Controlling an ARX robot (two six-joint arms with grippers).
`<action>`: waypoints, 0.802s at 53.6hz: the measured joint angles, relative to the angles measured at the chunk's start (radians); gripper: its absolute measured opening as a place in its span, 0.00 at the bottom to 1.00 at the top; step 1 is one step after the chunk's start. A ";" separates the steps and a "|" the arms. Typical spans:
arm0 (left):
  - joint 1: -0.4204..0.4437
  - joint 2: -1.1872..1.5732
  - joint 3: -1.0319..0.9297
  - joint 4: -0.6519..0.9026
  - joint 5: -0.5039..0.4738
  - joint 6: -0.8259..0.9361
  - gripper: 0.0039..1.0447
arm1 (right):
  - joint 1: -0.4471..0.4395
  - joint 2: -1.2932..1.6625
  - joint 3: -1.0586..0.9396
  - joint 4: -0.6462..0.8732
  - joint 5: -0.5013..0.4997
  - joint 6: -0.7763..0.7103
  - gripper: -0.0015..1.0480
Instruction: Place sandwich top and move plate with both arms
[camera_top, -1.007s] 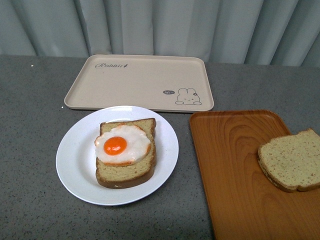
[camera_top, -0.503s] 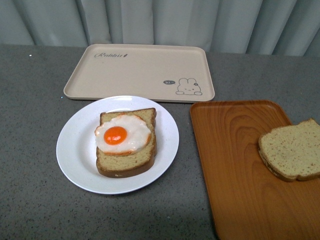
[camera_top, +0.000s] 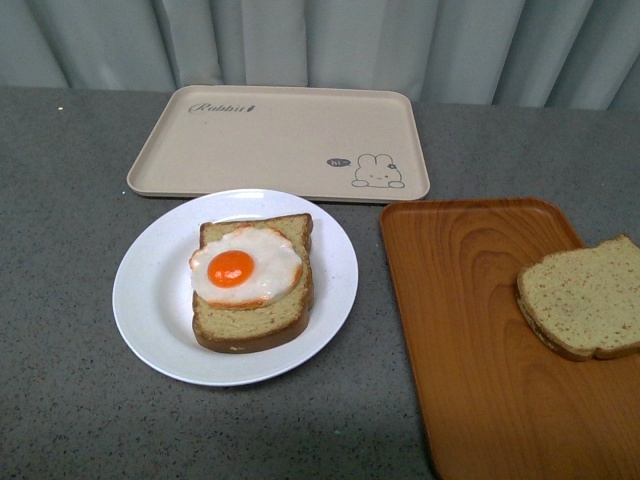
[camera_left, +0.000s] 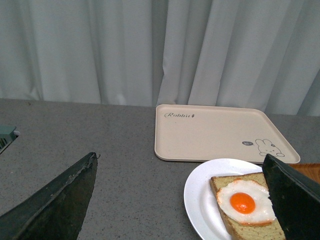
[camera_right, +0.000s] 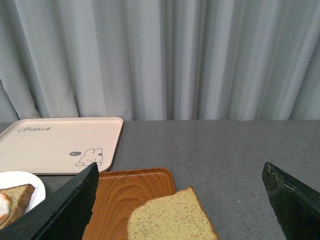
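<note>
Counter (camera_top: 70, 420): grey, carries everything; curtain behind.
Wood tray (camera_top: 470, 330): robot's right side, just beside the plate, not touching it.
Rabbit tray (camera_top: 280, 140): at the back, bare, its near edge close to the plate's far rim.
Plate (camera_top: 150, 310): left of centre, flat on the counter.
Egg slice (camera_top: 250, 322): mid-plate, with the fried egg (camera_top: 245, 265) on it and uncovered.
Top (camera_top: 585, 300): flat on the wood tray's right part, cut by the picture edge, well apart from the plate.
Left tool (camera_left: 179, 159): spread wide, holding nothing, above the counter and facing the plate.
Right tool (camera_right: 180, 167): spread wide, holding nothing, with the top low between its fingers (camera_right: 60, 210).
Change: against a second ago, the whole scene sits a little higher in the front view, all things shifted together; over the last half second, almost nothing.
Meaning: likely the camera settling, not handling. Nothing is done yet; picking up the top looks like the first step.
</note>
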 joint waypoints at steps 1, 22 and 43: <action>0.000 0.000 0.000 0.000 0.000 0.000 0.94 | 0.000 0.000 0.000 0.000 0.000 0.000 0.91; 0.000 0.000 0.000 0.000 0.000 0.000 0.94 | 0.000 0.000 0.000 0.000 0.000 0.000 0.91; 0.000 -0.001 0.000 0.000 0.000 0.000 0.94 | -0.180 0.591 0.053 0.475 0.030 -0.127 0.91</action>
